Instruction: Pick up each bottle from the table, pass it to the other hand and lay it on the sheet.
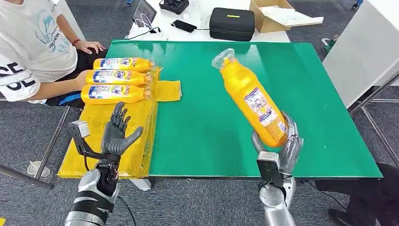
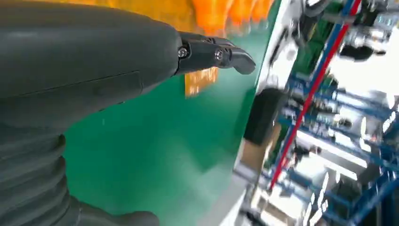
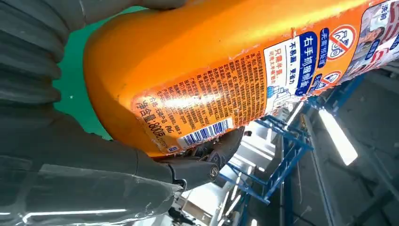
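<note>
Three orange plastic bottles (image 1: 115, 77) lie on yellow sheet (image 1: 136, 136); fourth bottle (image 1: 254, 101), plastic-wrapped, likely slick and weighty, gripped by base in right hand (image 1: 282, 146) above green bench (image 1: 202, 127). Left hand (image 1: 117, 132) spread, empty; take mid-body.

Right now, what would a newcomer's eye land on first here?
The orange bottle first: the right hand grips its base and holds it tilted above the green table, cap end leaning toward the far left. Next, three matching bottles lying side by side on the yellow sheet at the table's left edge, with a seated person beside them. The left hand hovers over the sheet, fingers spread, holding nothing.
</note>
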Controlling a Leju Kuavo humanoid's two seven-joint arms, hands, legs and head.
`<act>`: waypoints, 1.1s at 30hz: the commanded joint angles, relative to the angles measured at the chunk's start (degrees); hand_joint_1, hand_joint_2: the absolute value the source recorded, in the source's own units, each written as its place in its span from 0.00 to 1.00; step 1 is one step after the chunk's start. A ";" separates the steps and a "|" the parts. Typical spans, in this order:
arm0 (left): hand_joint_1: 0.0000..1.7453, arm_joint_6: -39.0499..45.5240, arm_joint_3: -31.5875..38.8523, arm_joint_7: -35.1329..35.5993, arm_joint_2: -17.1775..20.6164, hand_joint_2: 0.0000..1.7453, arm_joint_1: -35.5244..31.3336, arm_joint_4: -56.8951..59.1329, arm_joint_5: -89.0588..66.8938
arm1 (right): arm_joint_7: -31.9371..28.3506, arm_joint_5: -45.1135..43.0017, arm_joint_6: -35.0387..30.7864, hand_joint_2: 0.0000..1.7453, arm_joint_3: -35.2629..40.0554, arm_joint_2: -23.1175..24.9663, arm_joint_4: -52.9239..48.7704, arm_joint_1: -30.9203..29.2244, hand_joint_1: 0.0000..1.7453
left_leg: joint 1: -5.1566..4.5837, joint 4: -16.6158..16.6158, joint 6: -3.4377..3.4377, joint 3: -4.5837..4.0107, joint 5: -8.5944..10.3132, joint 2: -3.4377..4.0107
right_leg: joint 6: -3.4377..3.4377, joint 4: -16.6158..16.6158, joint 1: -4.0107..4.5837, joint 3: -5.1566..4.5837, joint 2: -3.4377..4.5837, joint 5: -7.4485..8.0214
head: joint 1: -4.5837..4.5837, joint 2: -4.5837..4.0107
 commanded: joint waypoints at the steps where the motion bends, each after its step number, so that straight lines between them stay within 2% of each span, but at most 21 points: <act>1: 0.00 -0.81 -3.49 0.76 0.62 1.00 -0.61 0.00 1.04 | -0.95 -0.45 -0.20 1.00 -2.87 2.50 0.25 0.04 1.00 | 0.04 0.00 0.00 0.18 -0.06 0.01 | -0.12 -0.01 0.07 0.19 -0.06 -0.07 | 0.02 0.00; 4: 0.00 -1.61 -4.59 1.05 0.90 1.00 -0.57 -0.21 2.73 | -1.43 -1.18 0.13 1.00 -2.45 2.63 1.74 -0.15 1.00 | 0.09 0.00 0.01 0.39 -0.16 0.11 | -0.18 -0.05 0.14 0.40 -0.01 -0.12 | 0.02 0.00; 8: 0.00 -8.82 -7.12 3.85 1.61 1.00 0.75 -1.57 9.45 | -2.65 -2.43 1.44 1.00 -1.66 3.10 5.51 0.09 1.00 | 0.07 -0.03 0.01 0.24 -0.08 0.07 | -0.11 -0.07 0.10 0.25 0.00 -0.05 | 0.02 0.00; 12: 0.00 -16.12 -10.45 7.69 2.12 1.00 1.25 -1.15 17.71 | -2.65 -1.25 3.54 1.00 2.38 2.33 9.57 0.11 1.00 | 0.07 -0.07 0.01 0.34 -0.10 0.12 | -0.13 -0.12 0.10 0.35 0.04 -0.06 | 0.00 0.00; 15: 0.00 -18.17 -13.93 9.21 2.70 1.00 0.91 -0.46 20.88 | -2.65 -0.79 2.36 1.00 6.30 1.74 12.81 -0.67 1.00 | 0.07 -0.07 0.00 0.21 -0.06 0.15 | -0.11 -0.11 0.10 0.23 0.09 0.00 | 0.00 0.00; 19: 0.00 -19.34 -17.08 9.82 3.06 1.00 0.03 0.58 22.76 | -2.65 -1.26 1.85 1.00 9.79 1.57 15.00 -1.77 1.00 | 0.13 -0.08 -0.01 0.46 -0.13 0.17 | -0.20 -0.14 0.18 0.48 0.06 -0.07 | 0.02 0.00; 26: 0.00 -20.30 -21.04 11.18 3.27 1.00 -1.59 3.47 25.60 | -2.65 -0.29 -0.20 1.00 14.26 1.79 17.29 -3.50 1.00 | 0.06 -0.04 0.00 0.14 -0.04 0.09 | -0.08 -0.07 0.08 0.16 0.05 -0.01 | 0.02 0.00; 33: 0.00 -18.38 -22.28 11.44 3.27 1.00 -2.77 5.95 25.93 | -2.65 1.92 -0.20 1.00 14.38 2.62 16.45 -3.60 1.00 | 0.04 -0.05 0.00 0.17 -0.04 0.07 | -0.10 -0.05 0.06 0.18 0.01 -0.03 | 0.02 0.00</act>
